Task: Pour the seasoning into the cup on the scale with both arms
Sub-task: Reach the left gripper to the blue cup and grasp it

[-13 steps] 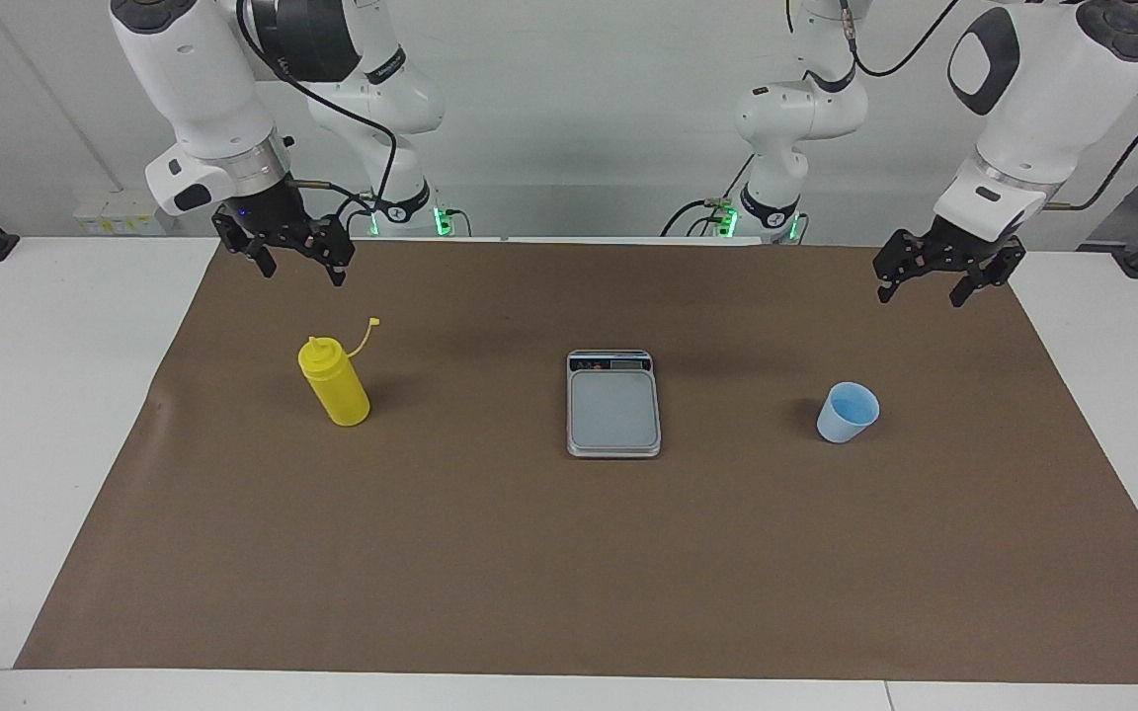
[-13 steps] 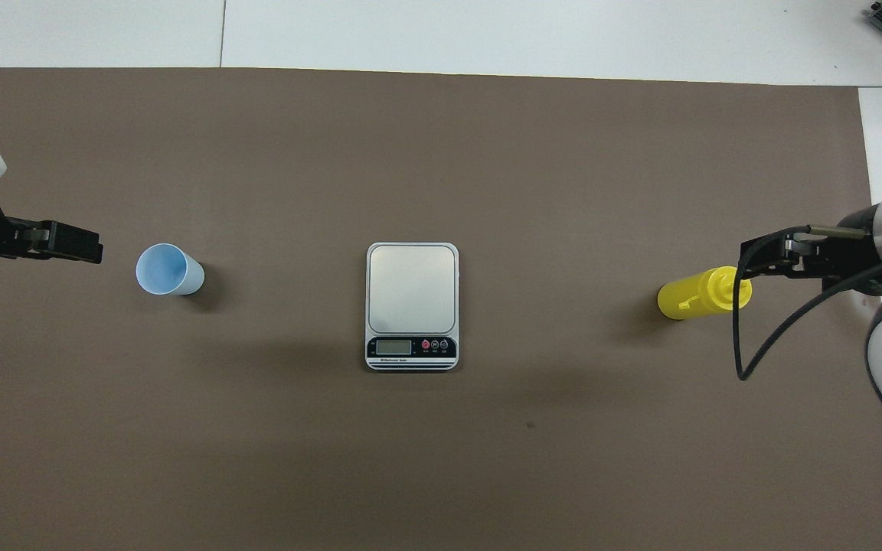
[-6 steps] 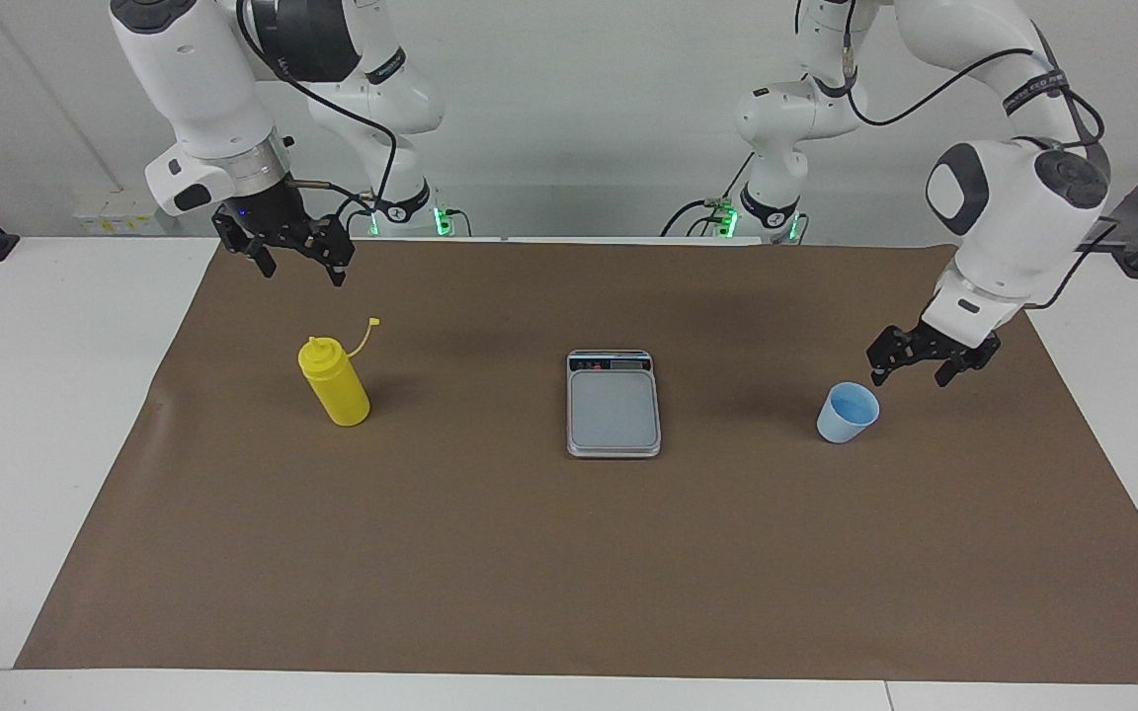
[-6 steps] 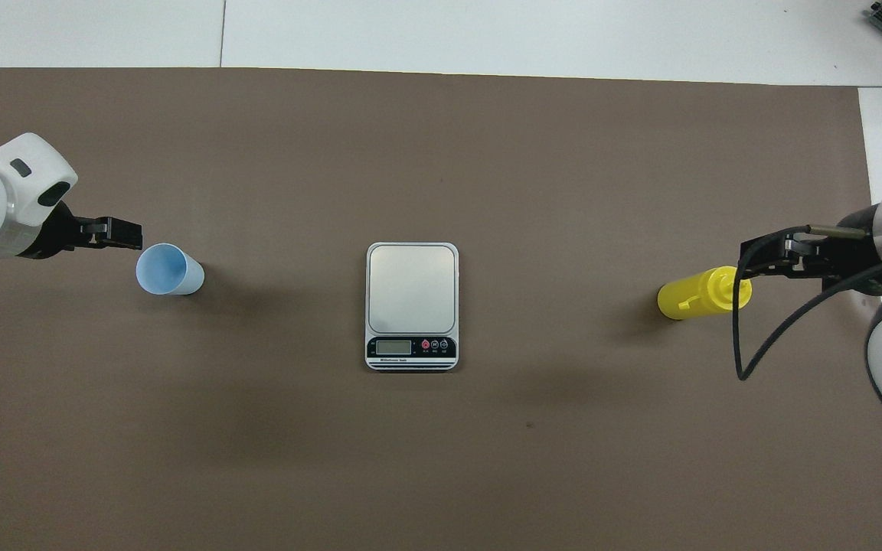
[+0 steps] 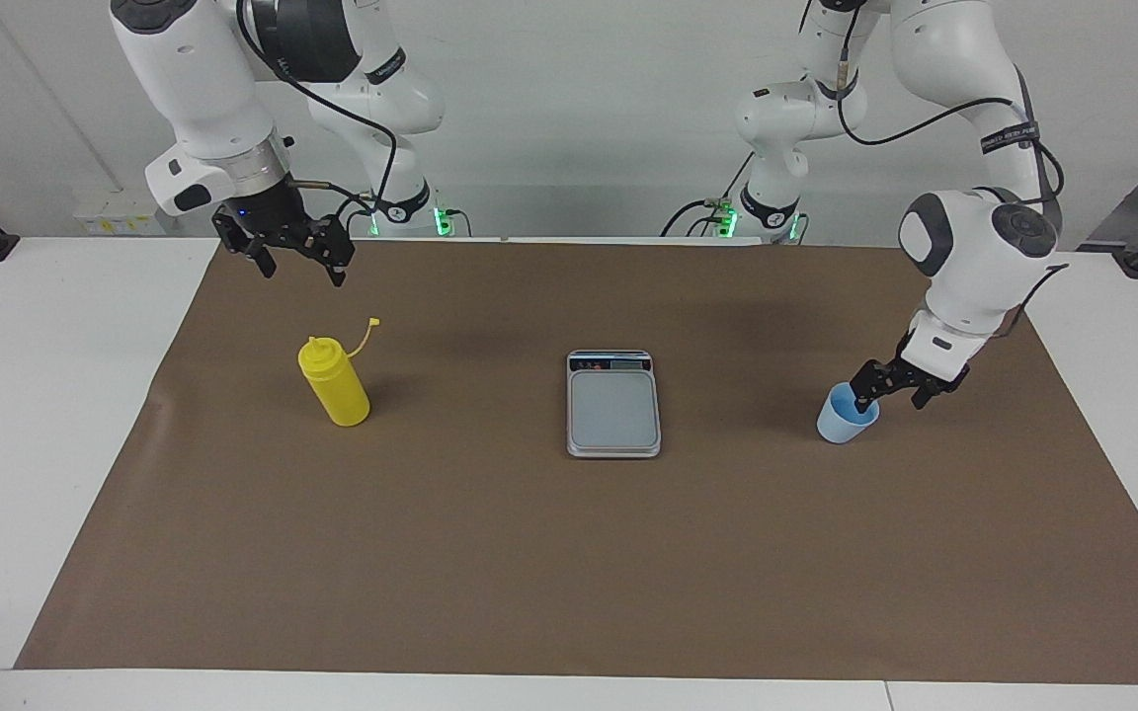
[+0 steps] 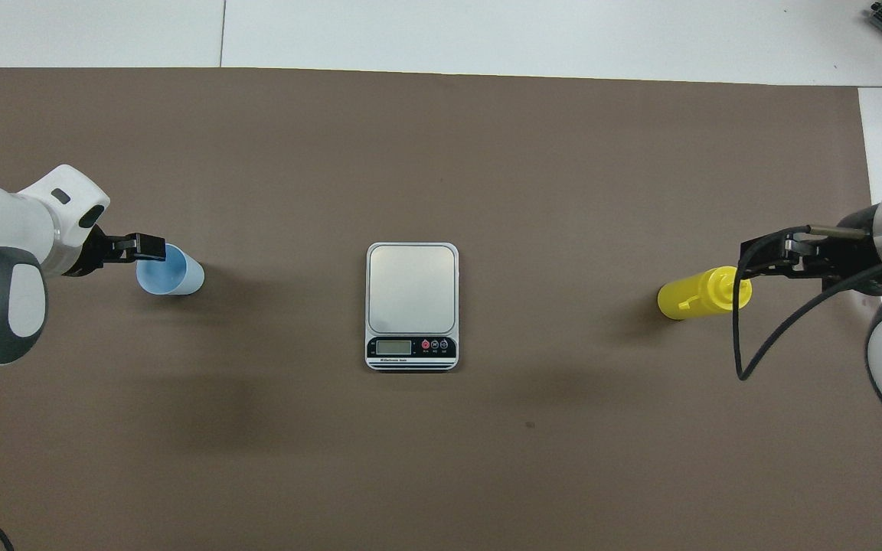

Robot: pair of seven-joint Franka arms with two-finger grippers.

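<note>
A: Where do you stand on the pour?

B: You're at the very first step, fetching the cup. It sits on the brown mat toward the left arm's end of the table, well apart from the scale, whose plate is bare. Your left gripper is down at the cup's rim, fingers spread, one finger over or just inside the mouth and the other outside the wall. It grips nothing yet.

A: And the bottle?

B: The bottle stands upright toward the right arm's end, cap hanging off on its tether. Your right gripper waits in the air with its fingers apart, high over the bottle, empty.

A: So what does the next move call for?

B: I'd say you settle the left fingers astride the cup's wall and close gently, since a light plastic cup will likely tip or skid if nudged from one side. Then you lift it across and set it on the middle of the scale's plate. Only after that does the right arm need to take the bottle.
</note>
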